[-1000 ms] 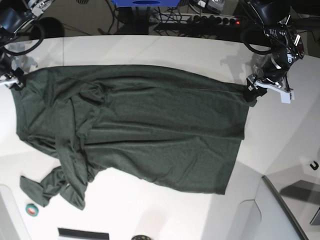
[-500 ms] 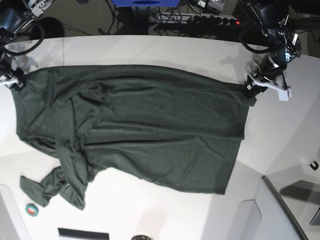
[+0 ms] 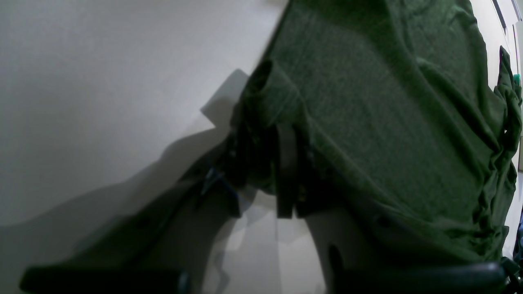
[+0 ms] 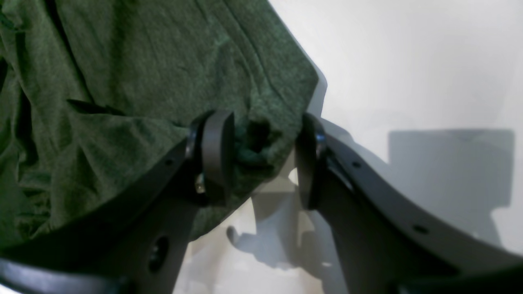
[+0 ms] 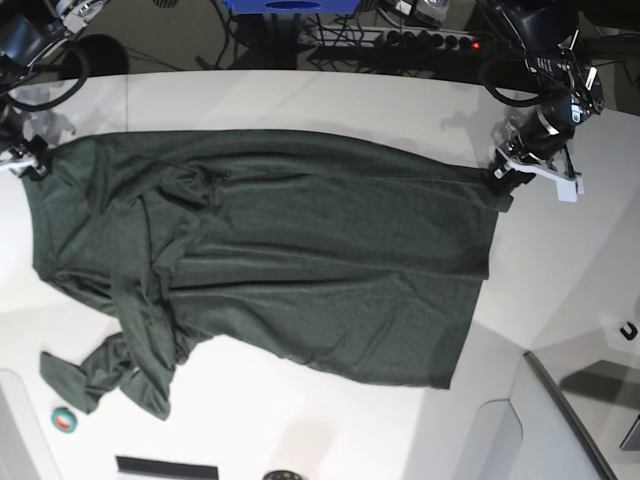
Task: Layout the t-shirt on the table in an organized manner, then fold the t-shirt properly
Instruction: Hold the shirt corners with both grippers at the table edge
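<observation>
The dark green t-shirt [image 5: 300, 260] lies spread across the white table [image 5: 300, 100], fairly flat on its right half. Its left part is rumpled, with a sleeve bunched near the front left edge [image 5: 110, 375]. My left gripper [image 5: 497, 180] is at the shirt's far right corner. In the left wrist view this gripper [image 3: 282, 171] is shut on a folded bit of the t-shirt [image 3: 388, 122] edge. My right gripper [image 5: 35, 165] is at the shirt's far left corner. In the right wrist view its fingers [image 4: 216, 155] stand apart with a bunched corner of the t-shirt [image 4: 143, 61] lying between them.
A small green tape roll [image 5: 64, 420] lies near the front left edge, by the bunched sleeve. A black hook-shaped piece [image 5: 627, 331] sits at the right. A grey raised panel [image 5: 570, 420] runs along the front right. Cables and a power strip [image 5: 420, 40] lie behind the table.
My left gripper has shut on the shirt's right corner and its wrist has tilted slightly. The shirt and the right gripper have barely moved.
</observation>
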Controlling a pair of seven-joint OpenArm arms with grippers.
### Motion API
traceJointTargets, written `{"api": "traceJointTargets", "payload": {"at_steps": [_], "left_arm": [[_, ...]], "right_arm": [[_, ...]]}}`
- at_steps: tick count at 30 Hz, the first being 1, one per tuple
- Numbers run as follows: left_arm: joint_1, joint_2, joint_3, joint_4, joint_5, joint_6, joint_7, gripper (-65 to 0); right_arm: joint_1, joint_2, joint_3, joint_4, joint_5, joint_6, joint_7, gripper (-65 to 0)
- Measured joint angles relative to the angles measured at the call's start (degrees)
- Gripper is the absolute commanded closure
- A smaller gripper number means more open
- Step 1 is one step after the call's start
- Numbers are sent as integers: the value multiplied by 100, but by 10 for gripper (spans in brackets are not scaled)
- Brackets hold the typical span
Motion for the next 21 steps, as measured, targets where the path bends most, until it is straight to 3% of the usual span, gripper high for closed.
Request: {"api": "traceJointTargets", "payload": {"at_steps": [5, 7, 10, 12, 21], "left_arm": [[2, -2, 0, 0, 0, 0, 0, -130], [4, -2, 0, 0, 0, -4, 2, -194], [13, 2, 0, 7, -118, -153, -4, -347], [0, -2, 0, 17, -131, -157, -50, -387], [2, -9, -4, 15, -39, -107, -105, -288]], "right_arm": [[0, 0, 0, 0, 0, 0, 0, -237], [0, 0, 0, 0, 0, 0, 0, -237], [0, 0, 0, 0, 0, 0, 0, -237], [0, 0, 0, 0, 0, 0, 0, -237], [0, 0, 0, 0, 0, 0, 0, -237]]}}
